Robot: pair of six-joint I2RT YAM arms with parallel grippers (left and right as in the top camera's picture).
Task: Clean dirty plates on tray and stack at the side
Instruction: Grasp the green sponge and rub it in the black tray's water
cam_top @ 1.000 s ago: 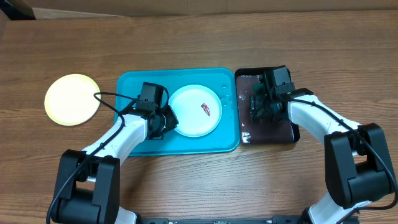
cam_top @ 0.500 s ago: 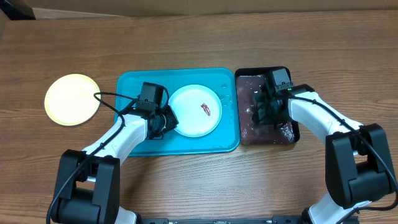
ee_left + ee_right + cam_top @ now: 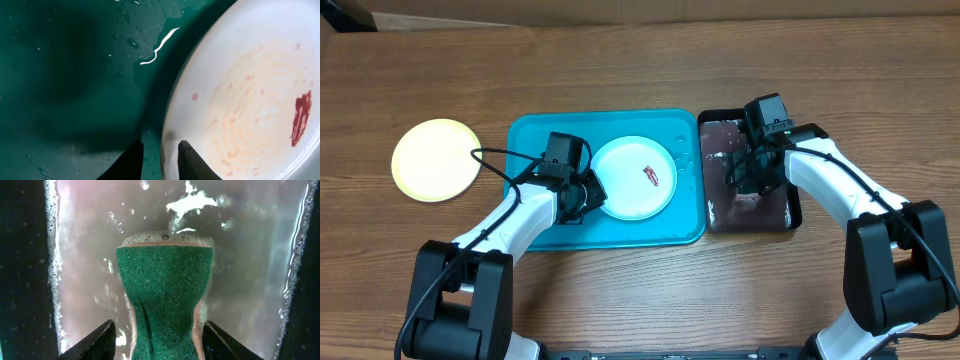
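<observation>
**Left fingers at the white plate's rim, right fingers around a sponge**

Closest to me, both arms reach out over the wooden worktop [image 3: 640, 290]. The left fingers [image 3: 588, 193] are down inside the turquoise tray [image 3: 535, 135], at the left edge of the white plate [image 3: 625, 190], which lies flat near the tray's middle. In the wrist view they stand a little apart and straddle the rim. One is over the wet tray floor just outside the plate, the other over the plate's inner face. Whether they actually pinch the rim I cannot tell. A red-brown smear [image 3: 651, 175] sits right of the plate's centre, on the side away from those fingers.

Right beside the turquoise tray is the narrower black tray [image 3: 765, 212], holding cloudy soapy water [image 3: 250, 280] with foam along its walls. The right fingers [image 3: 750, 172] hang over it, apart, one on each side of a green sponge [image 3: 165, 295]. The sponge is drawn in at the waist and reaches out beyond their tips. The fingers sit close to its sides, but I cannot tell whether they are squeezing it.

Off to the left, well apart from both trays, the pale yellow plate [image 3: 435, 160] lies alone on the worktop.
</observation>
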